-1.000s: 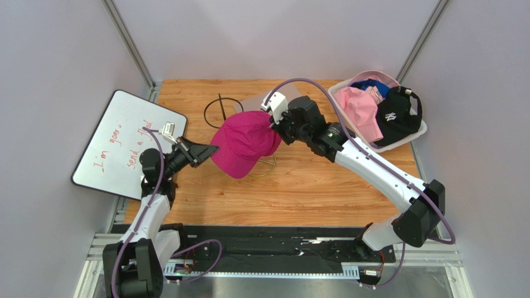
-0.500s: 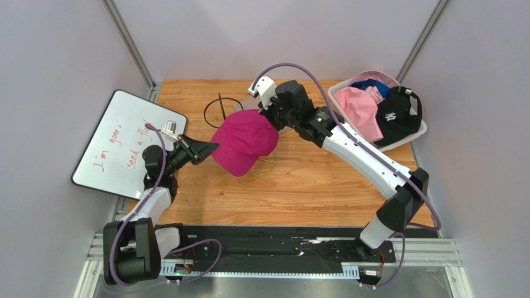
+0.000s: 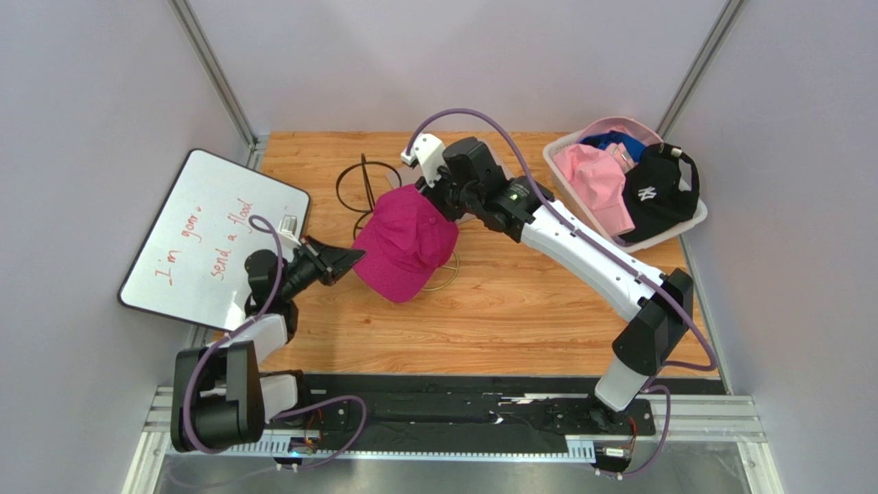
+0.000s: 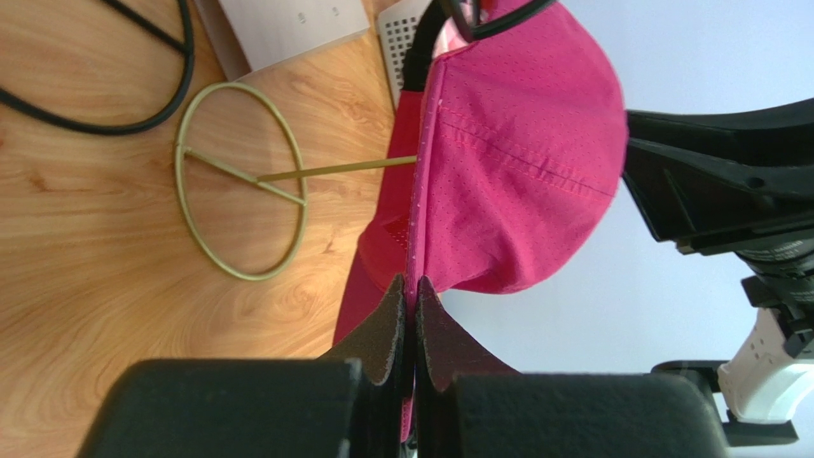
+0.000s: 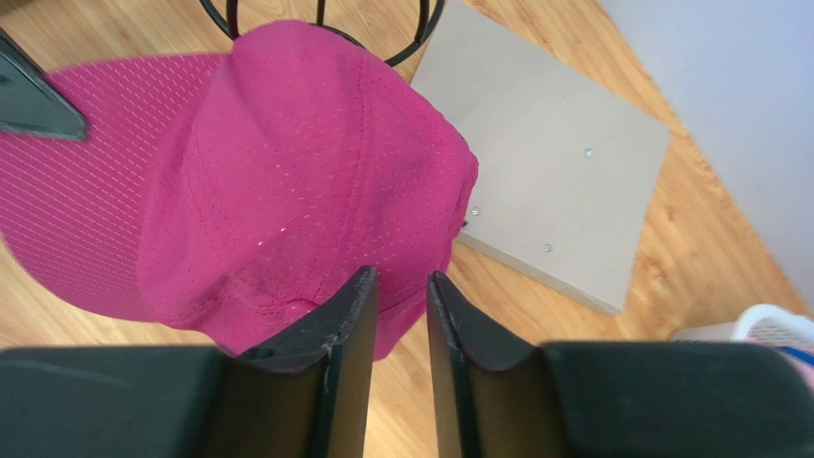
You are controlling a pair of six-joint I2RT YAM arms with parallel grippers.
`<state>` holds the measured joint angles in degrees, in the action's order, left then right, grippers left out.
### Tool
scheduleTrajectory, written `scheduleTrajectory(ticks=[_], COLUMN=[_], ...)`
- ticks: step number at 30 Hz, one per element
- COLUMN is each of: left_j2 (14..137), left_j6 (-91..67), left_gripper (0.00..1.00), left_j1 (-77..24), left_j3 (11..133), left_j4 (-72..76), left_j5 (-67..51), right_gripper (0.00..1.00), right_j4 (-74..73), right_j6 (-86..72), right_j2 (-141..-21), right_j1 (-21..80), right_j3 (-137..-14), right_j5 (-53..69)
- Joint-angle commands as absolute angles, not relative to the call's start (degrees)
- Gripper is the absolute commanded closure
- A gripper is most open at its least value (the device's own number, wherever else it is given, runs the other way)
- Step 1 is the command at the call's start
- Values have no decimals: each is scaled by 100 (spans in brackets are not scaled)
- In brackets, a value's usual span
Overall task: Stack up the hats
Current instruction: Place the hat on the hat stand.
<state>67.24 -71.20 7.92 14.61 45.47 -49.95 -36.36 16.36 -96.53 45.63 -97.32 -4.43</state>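
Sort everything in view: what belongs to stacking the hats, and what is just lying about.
For the job: magenta cap, pink hat, black cap, blue hat, gold wire frame.

Lying about: whiteboard, black wire frame, basket, grey board.

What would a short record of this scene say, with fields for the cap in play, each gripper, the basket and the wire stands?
Cap in play: magenta cap, over the gold wire frame
Left gripper: jaws shut on the cap's brim
Right gripper: jaws slightly apart at the cap's back edge
Basket: white, far right corner; holds pink hat, black cap, blue fabric
Other stand: black wire frame, behind the cap
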Motion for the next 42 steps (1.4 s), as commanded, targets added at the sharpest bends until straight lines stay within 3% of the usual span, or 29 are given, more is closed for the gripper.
scheduleTrajectory(ticks=[1, 4, 15, 30, 42], left_j2=[6952, 7005, 7049, 7277, 7251], left_j6=[-6768, -6689, -6513, -6425, -6486], left_gripper=[100, 100, 100, 100, 100], left_j1=[844, 835, 423, 26, -703], left_j3=[1292, 1222, 1344, 1494, 1512], left_j4=[4781, 4781, 4623, 4570, 4579], left_j5=[-4755, -4755, -4597, -4333, -3990], right_gripper=[53, 42, 33, 35, 41], right_j4=[-3375, -3252, -2672, -3102, -3683], right_j6=[1477, 1371, 950, 949, 756], right_j2=[-9325, -9229, -9474, -10722, -10249], right_j1=[4605, 4641, 4860, 4904, 4904], right_j3=[-9633, -9537, -9685, -10362, -9503], right_j5=[-238, -88, 193, 35, -667])
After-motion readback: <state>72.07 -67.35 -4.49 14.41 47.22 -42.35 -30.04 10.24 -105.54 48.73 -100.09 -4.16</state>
